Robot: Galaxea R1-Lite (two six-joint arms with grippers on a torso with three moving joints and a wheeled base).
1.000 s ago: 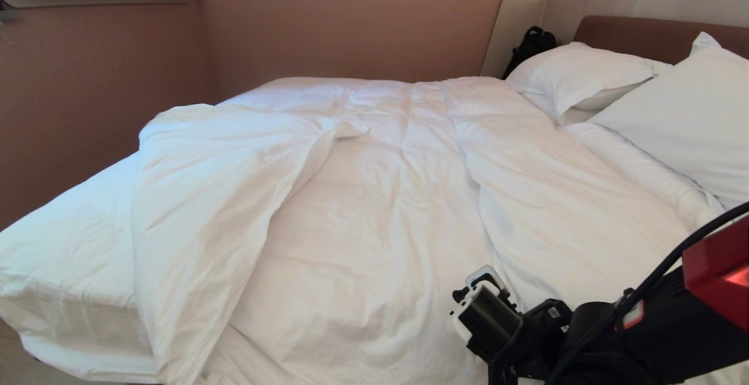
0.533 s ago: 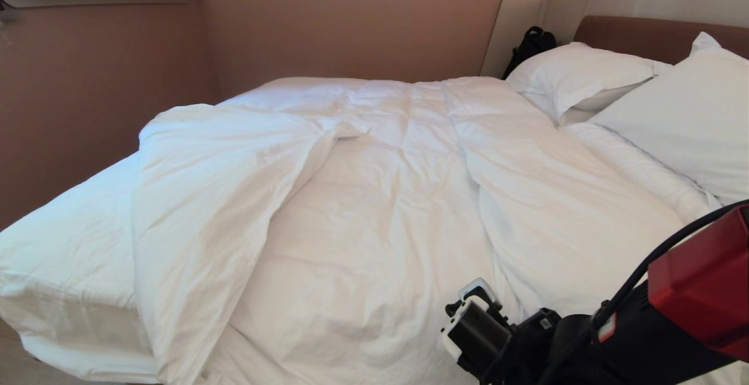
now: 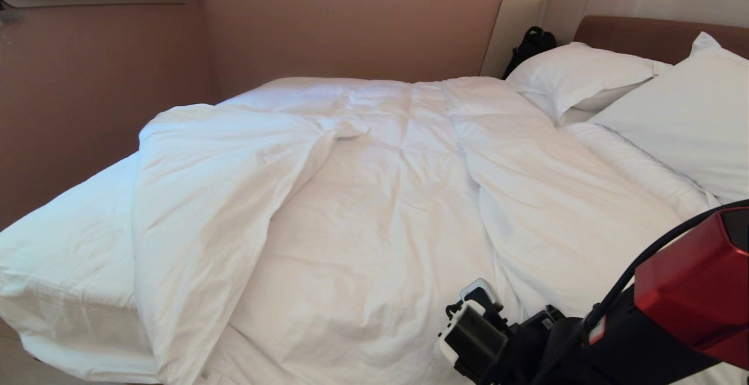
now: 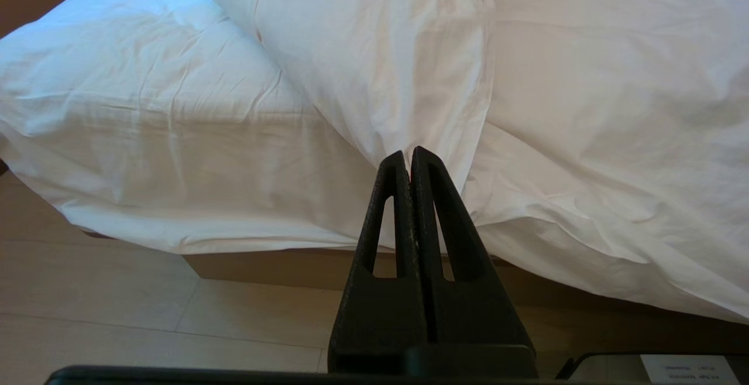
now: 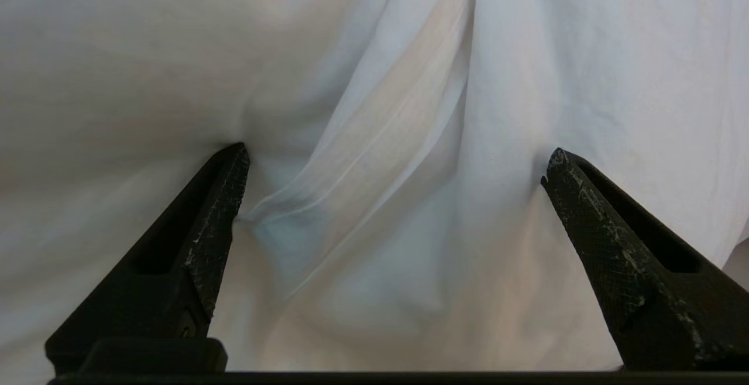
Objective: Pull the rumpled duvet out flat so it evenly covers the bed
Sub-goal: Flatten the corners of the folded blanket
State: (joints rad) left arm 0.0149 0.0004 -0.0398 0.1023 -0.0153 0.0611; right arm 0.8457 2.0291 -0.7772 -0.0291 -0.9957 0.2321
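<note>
Spreading has not yet begun: the wide low white-sheeted bed [image 3: 64, 256] is only partly covered, its foot-end corner bare. The thick puffy white quilted duvet [image 3: 380, 198] is heaped across the middle, one side folded back on itself toward the pillows, its near edge hanging over the bed's near side. The right claw [image 5: 392, 165], spread wide, is pressed onto a soft ridge of duvet near that edge; closing on the fold seems called for next. The left claw [image 4: 409, 160] is held together, parked off the bed's near side.
</note>
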